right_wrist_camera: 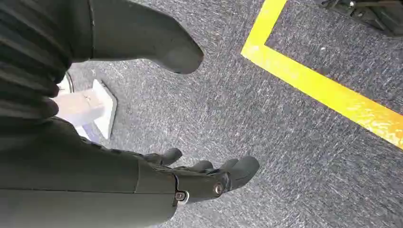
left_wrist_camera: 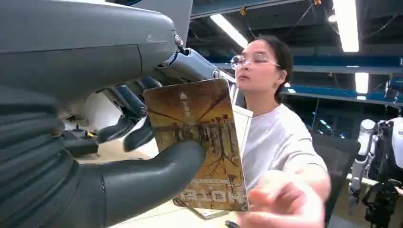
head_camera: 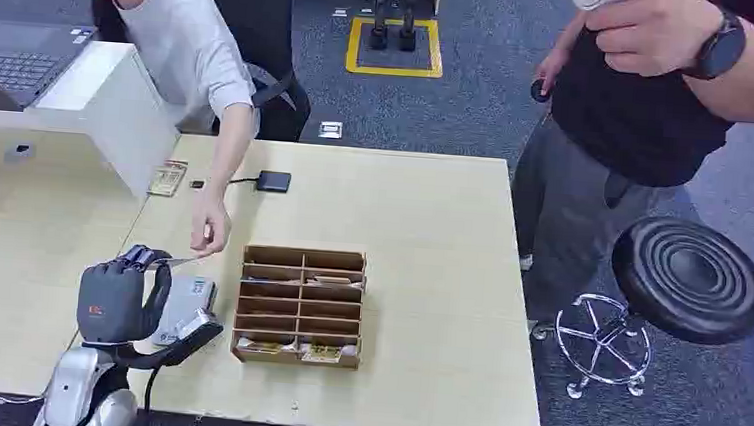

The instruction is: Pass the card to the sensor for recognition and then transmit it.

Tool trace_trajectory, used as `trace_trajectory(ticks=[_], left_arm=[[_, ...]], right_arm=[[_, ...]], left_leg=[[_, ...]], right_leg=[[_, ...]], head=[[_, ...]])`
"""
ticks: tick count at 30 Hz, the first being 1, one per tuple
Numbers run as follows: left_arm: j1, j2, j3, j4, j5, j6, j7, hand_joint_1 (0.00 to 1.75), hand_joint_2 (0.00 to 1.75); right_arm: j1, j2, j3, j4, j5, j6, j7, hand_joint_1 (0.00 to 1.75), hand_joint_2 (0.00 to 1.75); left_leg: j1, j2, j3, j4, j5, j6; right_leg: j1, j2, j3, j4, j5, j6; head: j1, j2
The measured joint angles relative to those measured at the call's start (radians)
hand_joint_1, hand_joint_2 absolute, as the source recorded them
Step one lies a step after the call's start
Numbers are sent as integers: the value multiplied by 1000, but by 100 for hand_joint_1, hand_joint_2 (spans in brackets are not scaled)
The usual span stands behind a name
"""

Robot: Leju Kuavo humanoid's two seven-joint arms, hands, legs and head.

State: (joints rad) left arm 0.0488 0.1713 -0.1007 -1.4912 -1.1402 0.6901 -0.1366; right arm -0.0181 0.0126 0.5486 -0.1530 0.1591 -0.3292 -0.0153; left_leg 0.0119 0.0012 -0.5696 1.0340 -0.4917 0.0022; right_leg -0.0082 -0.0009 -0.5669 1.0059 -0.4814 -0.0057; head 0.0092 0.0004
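My left hand (head_camera: pixel 117 295) is raised over the table's front left, above the grey card sensor (head_camera: pixel 184 305). It pinches a brown card (left_wrist_camera: pixel 199 142) with a tree picture between thumb and fingers; from the head camera the card (head_camera: pixel 181 260) is a thin edge sticking out toward a person's hand (head_camera: pixel 209 229). That person's hand (left_wrist_camera: pixel 280 202) is blurred and close to the card's free end. My right hand (right_wrist_camera: pixel 204 178) hangs over the grey carpet, fingers apart, holding nothing.
A wooden compartment box (head_camera: pixel 299 306) with several cards stands right of the sensor. A small black device (head_camera: pixel 273 181) with a cable and another card (head_camera: pixel 168 177) lie farther back. A white box (head_camera: pixel 110 104) stands at the left. A second person (head_camera: pixel 641 111) and a black stool (head_camera: pixel 689 280) are at the right.
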Motion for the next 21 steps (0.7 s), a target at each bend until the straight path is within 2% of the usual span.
trace_trajectory(ticks=[11,15,17,20,21], left_arm=[[0,5,0,2,8,0,-1,175,175],[0,10,-7,2,125,-13,-34,175,175],[0,11,-8,1,266,-65,-67,175,175],[0,8,-8,-5,553,-266,-58,175,175],[0,6,-8,-5,608,-313,-47,175,175]], right_arm=[[0,0,0,-1,0,0,0,0,175],[0,0,0,-1,1,0,-1,0,175],[0,0,0,-1,1,0,-1,0,175],[0,1,0,-1,-2,-9,0,0,175],[0,2,0,-1,-4,-13,0,0,175]], left_leg=[[0,0,0,0,0,0],[0,0,0,0,0,0],[0,0,0,0,0,0],[0,0,0,0,0,0],[0,0,0,0,0,0]], right_leg=[[0,0,0,0,0,0],[0,0,0,0,0,0],[0,0,0,0,0,0],[0,0,0,0,0,0],[0,0,0,0,0,0]], head=[[0,0],[0,0],[0,0],[0,0],[0,0]])
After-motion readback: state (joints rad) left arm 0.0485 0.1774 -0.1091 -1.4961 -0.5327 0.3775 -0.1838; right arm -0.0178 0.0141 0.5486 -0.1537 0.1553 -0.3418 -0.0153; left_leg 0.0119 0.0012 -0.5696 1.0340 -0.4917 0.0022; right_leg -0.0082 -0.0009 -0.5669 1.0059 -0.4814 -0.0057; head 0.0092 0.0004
